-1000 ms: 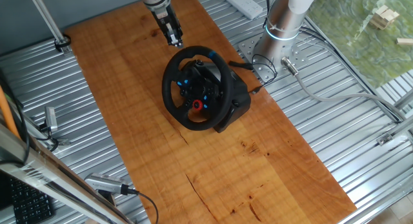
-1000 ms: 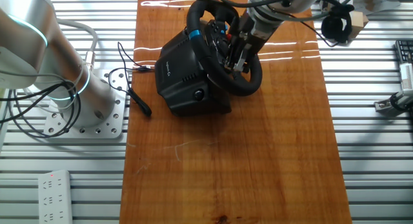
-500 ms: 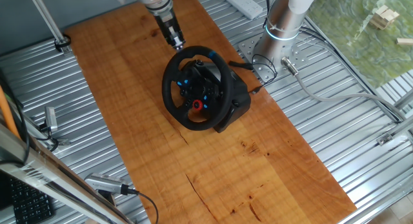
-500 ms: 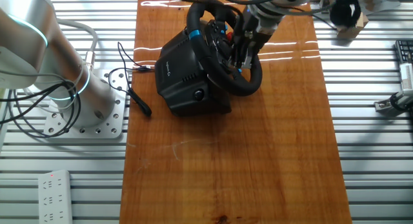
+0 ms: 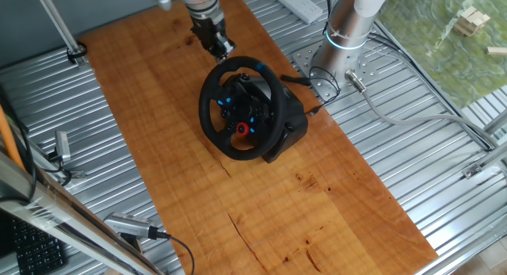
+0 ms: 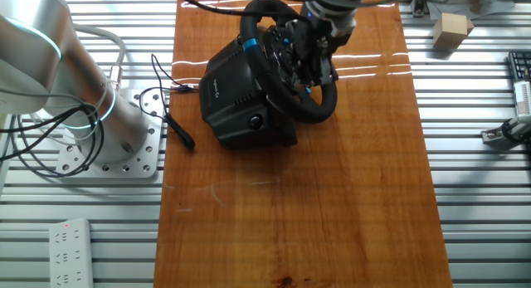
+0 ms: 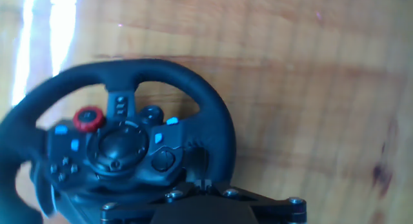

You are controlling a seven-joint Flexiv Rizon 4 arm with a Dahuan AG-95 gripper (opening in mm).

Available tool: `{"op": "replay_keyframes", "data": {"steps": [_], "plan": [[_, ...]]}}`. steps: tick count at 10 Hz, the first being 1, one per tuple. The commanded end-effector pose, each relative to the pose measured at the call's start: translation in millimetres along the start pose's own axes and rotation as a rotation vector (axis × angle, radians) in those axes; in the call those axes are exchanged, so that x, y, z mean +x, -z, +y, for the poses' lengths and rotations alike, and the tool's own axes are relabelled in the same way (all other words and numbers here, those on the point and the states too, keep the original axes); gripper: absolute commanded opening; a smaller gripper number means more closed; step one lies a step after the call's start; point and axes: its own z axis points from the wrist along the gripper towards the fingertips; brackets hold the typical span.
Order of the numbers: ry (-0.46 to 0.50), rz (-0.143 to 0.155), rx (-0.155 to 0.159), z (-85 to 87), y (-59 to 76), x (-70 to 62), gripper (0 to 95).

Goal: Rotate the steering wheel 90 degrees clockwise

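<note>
Black round thick-rimmed steering wheel point(image 5: 241, 107) on its black base point(image 6: 236, 93) sits mid wooden bench point(image 5: 317, 196). My hand point(image 5: 216, 43) hovers just above the rim's top; it's closed. Rim looks stiff and grippy, probably spring-loaded; I'd pinch the rim, not the spokes.

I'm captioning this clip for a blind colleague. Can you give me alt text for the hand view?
A black steering wheel fills the left and center of the frame, seen close up, with blue-lit hub buttons and one red round button at upper left. Behind it is a glossy wooden tabletop; a dark part with screws spans the bottom edge.
</note>
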Motion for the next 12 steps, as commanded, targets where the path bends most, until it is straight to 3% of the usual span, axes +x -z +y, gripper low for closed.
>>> {"op": "replay_keyframes", "data": {"steps": [1,3,4,6,10,12], "plan": [[0.499,-0.030,0.016,0.5,1.4,0.6,0.0],[0.714,-0.051,0.024,2.6,2.9,1.2,0.0],[0.871,-0.070,0.048,3.3,3.3,1.3,0.0],[0.988,-0.088,0.065,3.8,3.7,1.5,0.0],[1.225,-0.155,0.054,6.6,5.5,2.1,0.0],[1.370,-0.140,0.068,7.4,6.1,2.3,0.0]]}}
